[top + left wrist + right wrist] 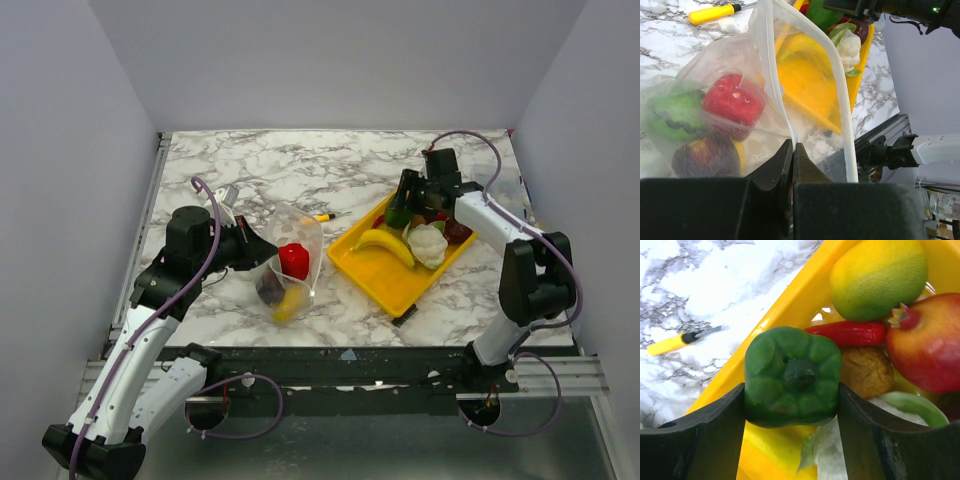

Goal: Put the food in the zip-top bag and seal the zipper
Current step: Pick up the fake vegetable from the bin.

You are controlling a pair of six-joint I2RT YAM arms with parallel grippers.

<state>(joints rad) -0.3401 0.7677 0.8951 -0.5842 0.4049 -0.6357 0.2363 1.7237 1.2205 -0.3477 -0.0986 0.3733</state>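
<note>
Fingers of the right gripper squeeze a bumpy green pepper just over the yellow plastic tray, toward the right edge of the counter. The left gripper is pinched tight on the rim of the floppy clear zip-top bag, by the near edge, left of the middle. Its mouth gapes wide; a shiny red pepper sits inside.

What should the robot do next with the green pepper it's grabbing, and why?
Probably lift it up: the right gripper is shut on the glossy green toy pepper at the yellow rectangular tray, while the left gripper pinches the rim of the floppy clear zip-top bag, holding its mouth open.
</note>
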